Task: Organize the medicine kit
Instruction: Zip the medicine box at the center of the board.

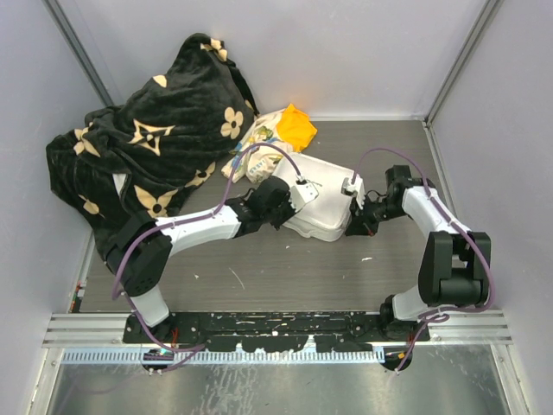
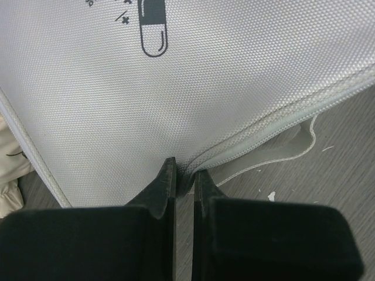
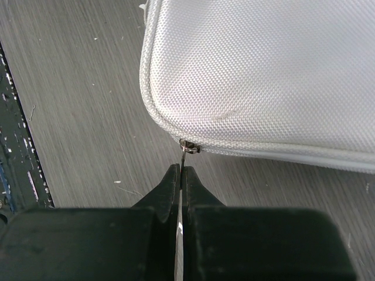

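Left arm (image 1: 203, 226), right arm (image 1: 428, 207): white link shells, black joints, mauve cable (image 1: 263, 147) looping along each. Left pincer (image 2: 184, 175), right pincer (image 3: 180, 175): matte black tapered fingers (image 2: 158, 196). Black base plate (image 1: 276, 327), near worktop (image 1: 285, 268) edge.

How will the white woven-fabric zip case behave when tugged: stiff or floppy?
Probably semi-stiff: the white woven-fabric zip case keeps its rounded box shape, though its unzipped lip curls loose by the left gripper. It may slide on the smooth grey table if the right gripper pulls the small metal zip pull.
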`<state>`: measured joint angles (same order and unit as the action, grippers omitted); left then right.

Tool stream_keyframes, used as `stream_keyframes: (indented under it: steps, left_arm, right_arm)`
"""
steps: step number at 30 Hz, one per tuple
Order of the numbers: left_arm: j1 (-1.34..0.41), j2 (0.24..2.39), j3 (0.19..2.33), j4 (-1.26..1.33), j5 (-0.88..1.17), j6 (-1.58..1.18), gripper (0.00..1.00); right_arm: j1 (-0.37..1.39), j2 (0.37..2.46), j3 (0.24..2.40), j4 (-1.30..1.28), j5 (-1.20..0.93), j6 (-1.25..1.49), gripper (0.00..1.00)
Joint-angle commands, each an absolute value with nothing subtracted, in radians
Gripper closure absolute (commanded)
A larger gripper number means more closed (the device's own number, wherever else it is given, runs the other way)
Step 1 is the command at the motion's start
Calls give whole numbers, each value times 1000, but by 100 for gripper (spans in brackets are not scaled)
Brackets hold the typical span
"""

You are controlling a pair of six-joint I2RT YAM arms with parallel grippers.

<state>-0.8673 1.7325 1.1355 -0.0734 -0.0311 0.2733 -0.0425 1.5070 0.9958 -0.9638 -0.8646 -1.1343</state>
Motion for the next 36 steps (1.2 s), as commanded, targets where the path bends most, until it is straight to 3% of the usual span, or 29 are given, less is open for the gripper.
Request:
stream_keyframes:
  steps: [1, 10, 15, 17, 24, 26, 30, 36]
  left_arm:
    - [-828, 1825, 1150, -71, -129, 145, 100]
    - [-825, 1840, 1159, -74, -112, 119, 100]
    - [-815, 1757, 1092, -3, 46, 168, 100]
    - [-815, 1714, 1063, 18, 105, 225, 89]
    - [-820, 1584, 1003, 61, 319, 462, 25]
    - [-839, 1577, 1043, 16, 341, 488, 17]
    - [-908, 1618, 1149, -79, 339, 512, 15]
    - [-982, 1709, 1222, -109, 323, 473, 27]
  right_arm:
    - [82, 1398, 936, -994, -1106, -977, 99]
    - [141, 1384, 929, -905, -1197, -870, 99]
    - [66, 1419, 983, -911, -1121, -883, 99]
    - [29, 1434, 1005, -946, -1104, -930, 99]
    - [13, 1485, 1028, -1012, -1119, -986, 99]
    - [14, 1488, 1024, -1017, -1119, -991, 99]
    - [14, 1479, 1008, -1015, -1129, -997, 99]
    - [13, 1458, 976, -984, -1158, -943, 99]
